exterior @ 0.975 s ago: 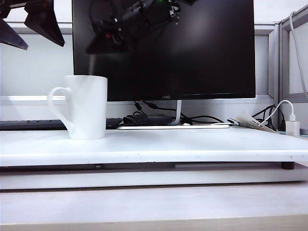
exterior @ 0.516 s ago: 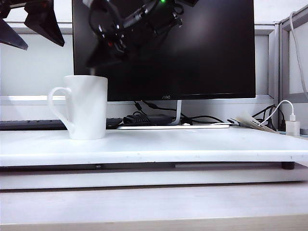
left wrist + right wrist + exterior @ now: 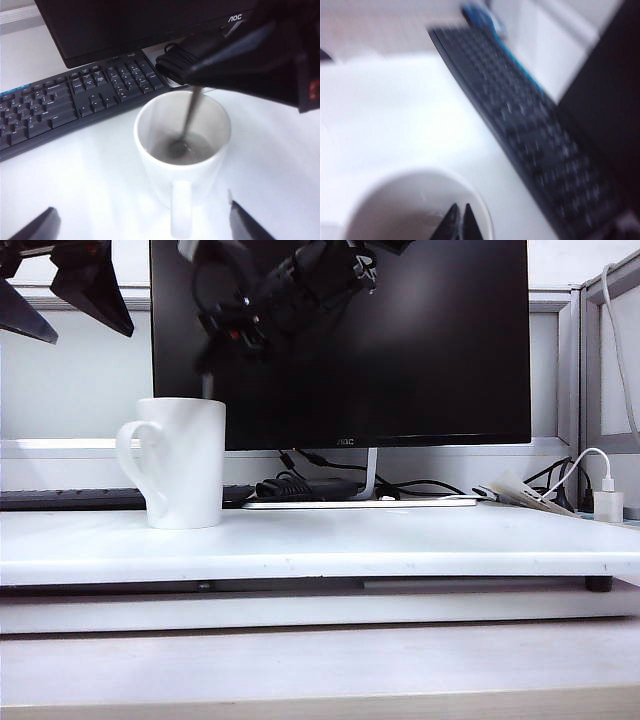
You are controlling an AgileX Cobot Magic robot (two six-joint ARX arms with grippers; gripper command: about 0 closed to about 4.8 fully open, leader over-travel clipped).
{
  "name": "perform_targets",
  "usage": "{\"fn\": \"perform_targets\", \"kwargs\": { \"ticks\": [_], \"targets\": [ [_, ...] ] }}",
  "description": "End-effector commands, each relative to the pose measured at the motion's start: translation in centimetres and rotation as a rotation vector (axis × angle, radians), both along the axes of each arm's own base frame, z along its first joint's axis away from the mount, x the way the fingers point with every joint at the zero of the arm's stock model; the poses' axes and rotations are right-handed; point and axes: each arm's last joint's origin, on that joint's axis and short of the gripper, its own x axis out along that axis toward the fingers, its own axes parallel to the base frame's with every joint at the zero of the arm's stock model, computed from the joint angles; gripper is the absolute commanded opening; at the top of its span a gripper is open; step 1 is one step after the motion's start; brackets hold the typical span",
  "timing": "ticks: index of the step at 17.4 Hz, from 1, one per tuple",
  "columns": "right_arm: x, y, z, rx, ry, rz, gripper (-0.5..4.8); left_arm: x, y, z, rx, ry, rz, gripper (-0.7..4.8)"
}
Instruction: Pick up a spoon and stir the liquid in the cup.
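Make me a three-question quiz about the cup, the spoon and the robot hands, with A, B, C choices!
1. Where is the spoon's bowl?
A. Inside the cup
B. On the keyboard
C. Under the monitor

2. What colour is the cup?
A. Blue
B. White
C. Red

3. How is the right gripper?
A. Wide open, empty
B. Shut on the spoon
C. Resting on the table

Answers:
1 A: the left wrist view shows it down in the liquid.
2 B: it is plain white in every view.
3 B: it grips the spoon above the cup, while the left gripper hangs open nearby.
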Motion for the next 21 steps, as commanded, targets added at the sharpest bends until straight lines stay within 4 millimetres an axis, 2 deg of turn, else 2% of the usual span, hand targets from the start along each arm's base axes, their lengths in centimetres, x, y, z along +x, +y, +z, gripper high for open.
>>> {"fn": "perform_targets", "kwargs": {
  "ticks": [1, 3, 6, 7, 8, 9, 13, 16, 17, 18, 21],
  "targets": [
    [-0.1, 0.1, 0.5, 0.020, -0.017, 0.013, -0.03, 0.0, 0.0, 0.3, -0.003, -0.010, 0.001, 4.79],
    [-0.1, 0.1, 0.5, 0.017, -0.012, 0.012, 0.85, -0.1, 0.0, 0.2, 0.001, 0.002, 0.001, 4.79],
    [-0.1, 0.1, 0.5, 0.025, 0.003, 0.007, 1.32, -0.1, 0.0, 0.2, 0.001, 0.003, 0.002, 4.79],
    [-0.1, 0.1, 0.5, 0.027, 0.006, 0.005, 1.78, -0.1, 0.0, 0.2, 0.001, 0.003, 0.002, 4.79],
    [-0.1, 0.0, 0.5, 0.026, 0.006, 0.001, 2.57, -0.1, 0.0, 0.1, 0.002, 0.003, 0.002, 4.79],
    [0.0, 0.0, 0.5, 0.023, 0.003, -0.010, 2.76, -0.1, 0.0, 0.1, 0.002, 0.003, 0.002, 4.79],
    [0.0, 0.0, 0.5, 0.029, 0.012, -0.009, 2.82, -0.1, 0.0, 0.1, 0.002, 0.004, 0.001, 4.79],
    [0.0, 0.0, 0.6, 0.046, 0.021, -0.015, 3.80, -0.1, 0.0, 0.1, 0.004, 0.010, 0.001, 4.79],
    [0.0, -0.1, 0.7, 0.050, 0.021, -0.019, 3.80, -0.1, 0.0, 0.1, 0.005, 0.013, 0.002, 4.79],
    [0.0, -0.4, 1.2, 0.071, 0.029, -0.031, 3.79, -0.1, 0.0, 0.0, 0.006, 0.014, 0.002, 4.79],
    [-0.3, -2.6, 5.2, 0.199, -0.024, -0.093, 3.78, 0.0, 0.0, 0.4, -0.008, -0.023, 0.002, 4.79]
  ]
}}
